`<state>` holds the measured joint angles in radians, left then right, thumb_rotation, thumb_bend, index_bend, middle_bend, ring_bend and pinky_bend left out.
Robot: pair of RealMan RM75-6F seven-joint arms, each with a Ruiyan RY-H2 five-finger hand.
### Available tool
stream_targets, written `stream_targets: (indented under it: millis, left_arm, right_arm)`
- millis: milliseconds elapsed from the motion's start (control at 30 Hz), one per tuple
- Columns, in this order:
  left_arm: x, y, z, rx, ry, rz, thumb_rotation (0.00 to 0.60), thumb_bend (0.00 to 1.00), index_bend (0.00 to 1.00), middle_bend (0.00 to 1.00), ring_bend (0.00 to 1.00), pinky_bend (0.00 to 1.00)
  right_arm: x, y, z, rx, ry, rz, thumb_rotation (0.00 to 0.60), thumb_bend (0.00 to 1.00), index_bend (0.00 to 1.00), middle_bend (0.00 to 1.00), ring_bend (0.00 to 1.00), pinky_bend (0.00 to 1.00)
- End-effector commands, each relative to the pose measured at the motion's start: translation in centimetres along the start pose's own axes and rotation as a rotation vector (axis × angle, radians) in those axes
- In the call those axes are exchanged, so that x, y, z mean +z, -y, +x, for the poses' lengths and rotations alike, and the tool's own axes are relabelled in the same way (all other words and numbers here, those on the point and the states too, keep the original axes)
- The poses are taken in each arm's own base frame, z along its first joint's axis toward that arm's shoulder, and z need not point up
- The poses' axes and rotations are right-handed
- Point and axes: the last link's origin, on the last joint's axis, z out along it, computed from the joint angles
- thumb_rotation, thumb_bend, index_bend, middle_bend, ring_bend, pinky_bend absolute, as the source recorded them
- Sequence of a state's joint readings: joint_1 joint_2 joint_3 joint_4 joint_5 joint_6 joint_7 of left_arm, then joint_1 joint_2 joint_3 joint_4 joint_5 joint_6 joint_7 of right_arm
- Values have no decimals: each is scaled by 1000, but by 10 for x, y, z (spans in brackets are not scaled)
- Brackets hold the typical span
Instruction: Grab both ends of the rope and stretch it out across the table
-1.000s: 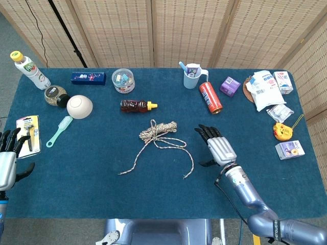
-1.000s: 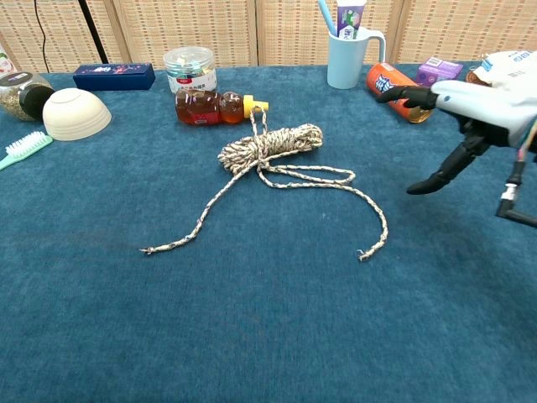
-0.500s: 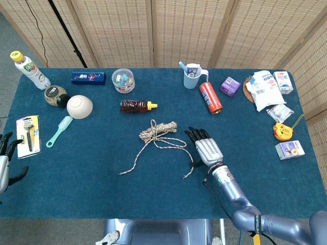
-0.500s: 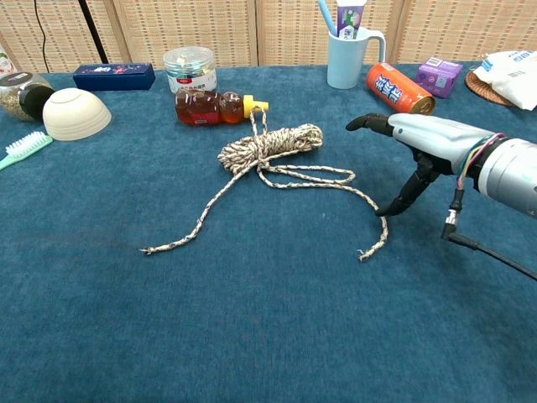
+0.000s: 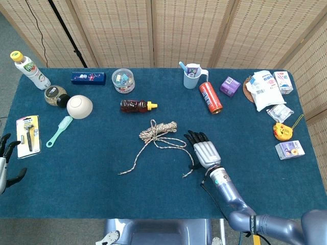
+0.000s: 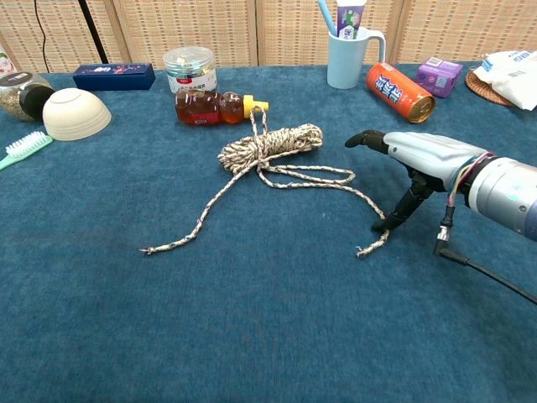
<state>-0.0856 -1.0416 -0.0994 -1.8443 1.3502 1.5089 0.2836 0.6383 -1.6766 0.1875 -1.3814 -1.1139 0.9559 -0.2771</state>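
Note:
The speckled rope (image 5: 158,128) (image 6: 270,143) lies mid-table, a knotted coil with two loose tails. One tail ends at the left end (image 5: 121,173) (image 6: 147,249), the other at the right end (image 5: 185,176) (image 6: 361,250). My right hand (image 5: 203,151) (image 6: 417,156) hovers just right of the right tail, fingers spread, holding nothing. Its thumb tip (image 6: 384,225) is down on the cloth beside the rope, a little above the right end. My left hand (image 5: 4,159) shows only at the head view's far left edge, fingers apart and empty, far from the rope.
Behind the coil lie an amber bottle (image 6: 210,106) and a clear jar (image 6: 190,67). A mug (image 6: 348,54) and an orange can (image 6: 399,91) are at the back right. A bowl (image 6: 74,113), a brush (image 5: 59,130) and a razor pack (image 5: 28,133) lie at the left.
My right hand has moved left and down to the rope's right tail, its thumb now at the cloth. The left hand has slipped further off the left edge.

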Motion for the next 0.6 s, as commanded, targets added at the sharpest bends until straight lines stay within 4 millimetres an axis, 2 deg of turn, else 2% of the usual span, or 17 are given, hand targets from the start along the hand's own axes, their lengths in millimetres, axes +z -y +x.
stream_targets:
  millis: [33, 600]
  left_arm:
    - [0, -1, 1, -2, -4, -4, 600, 220, 210, 87, 34, 0]
    - [0, -8, -4, -11, 7, -24, 600, 220, 210, 87, 34, 0]
  right_arm:
    - [-1, -5, 0, -18, -9, -10, 600, 82, 7, 0, 0, 0]
    - [-4, -51, 20, -157, -70, -97, 600, 83, 32, 0, 0, 0]
